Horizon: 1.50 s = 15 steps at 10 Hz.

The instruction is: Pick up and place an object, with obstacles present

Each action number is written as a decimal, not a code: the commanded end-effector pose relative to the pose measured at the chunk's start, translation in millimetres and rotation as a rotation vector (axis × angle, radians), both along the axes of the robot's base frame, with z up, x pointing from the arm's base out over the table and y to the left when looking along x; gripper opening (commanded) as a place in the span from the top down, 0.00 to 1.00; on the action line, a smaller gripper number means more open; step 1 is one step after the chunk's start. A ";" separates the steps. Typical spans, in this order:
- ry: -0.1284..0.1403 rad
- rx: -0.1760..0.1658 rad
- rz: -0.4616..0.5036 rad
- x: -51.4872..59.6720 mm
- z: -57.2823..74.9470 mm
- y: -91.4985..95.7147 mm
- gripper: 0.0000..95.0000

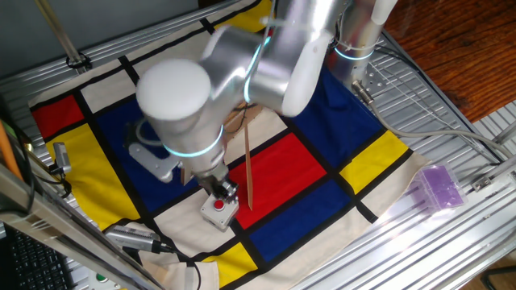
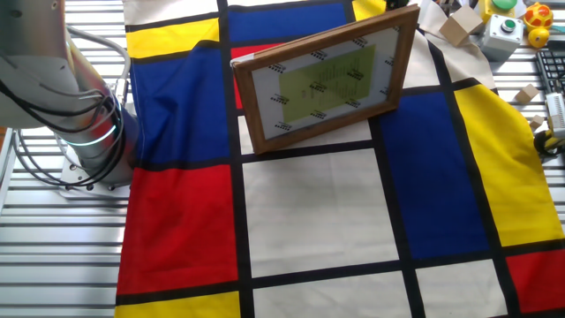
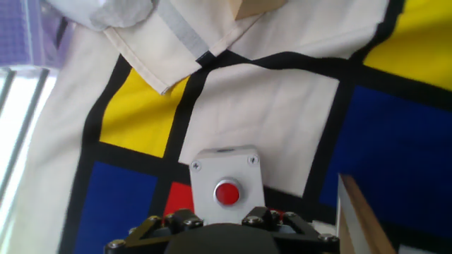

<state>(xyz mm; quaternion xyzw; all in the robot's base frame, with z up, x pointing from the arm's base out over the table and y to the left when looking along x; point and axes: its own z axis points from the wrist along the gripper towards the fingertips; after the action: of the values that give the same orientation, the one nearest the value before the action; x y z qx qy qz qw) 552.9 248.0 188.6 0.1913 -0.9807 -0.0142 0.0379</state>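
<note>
The grey box with a red button (image 1: 217, 209) rests on a white cell of the chequered cloth, beside a red cell. In the hand view the box (image 3: 226, 185) lies straight ahead, with its near edge hidden behind the hand. My gripper (image 1: 224, 192) hangs well above the box, with the jaws standing half open. The wooden board (image 2: 322, 79) stands on edge. In one fixed view it is mostly hidden behind my arm. Its slim stick (image 1: 247, 165) leans down to the cloth just right of the box. A wooden edge (image 3: 351, 212) shows to the right in the hand view.
A translucent purple block (image 1: 439, 187) sits off the cloth at the right edge. Cables and tools (image 1: 133, 238) lie along the near rail. Wooden blocks and toys (image 2: 494, 22) crowd one table corner. The arm's base (image 2: 88, 141) stands beside the cloth.
</note>
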 end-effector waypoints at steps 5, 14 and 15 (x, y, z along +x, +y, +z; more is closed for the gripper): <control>0.064 0.002 0.059 15.7 65.5 -39.8 1.00; 0.088 -0.024 0.180 42.7 70.8 -127.1 1.00; 0.081 -0.029 0.194 44.0 60.3 -138.6 1.00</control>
<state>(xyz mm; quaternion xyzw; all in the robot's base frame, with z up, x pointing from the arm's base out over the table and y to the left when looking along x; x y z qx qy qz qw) 594.4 108.6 248.6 0.2830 -0.9557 -0.0036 0.0807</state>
